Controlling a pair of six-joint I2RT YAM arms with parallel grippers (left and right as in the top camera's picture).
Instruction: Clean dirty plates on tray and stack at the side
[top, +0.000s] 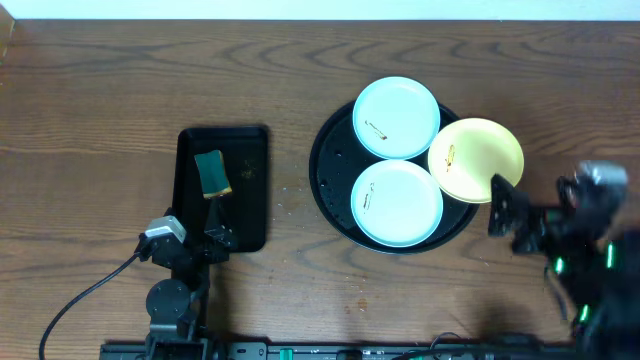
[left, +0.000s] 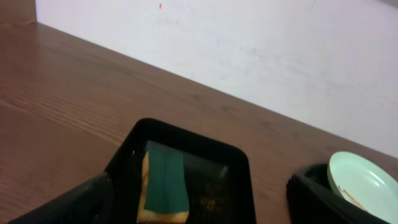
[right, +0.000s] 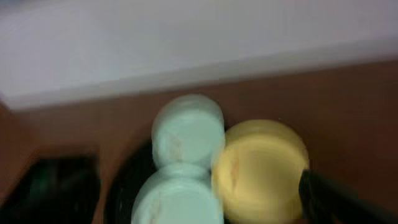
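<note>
The round black tray holds two pale blue-white plates, one at the back and one at the front, each with a small brown smear. A pale yellow plate with a smear leans over the tray's right rim. My right gripper is open and empty, just right of the yellow plate's front edge. The right wrist view is blurred and shows the yellow plate and both pale plates. My left gripper is open and empty at the front end of the rectangular tray.
A small rectangular black tray left of the round tray holds a green and yellow sponge, which also shows in the left wrist view between my open fingers. Crumbs lie on the wooden table between the trays.
</note>
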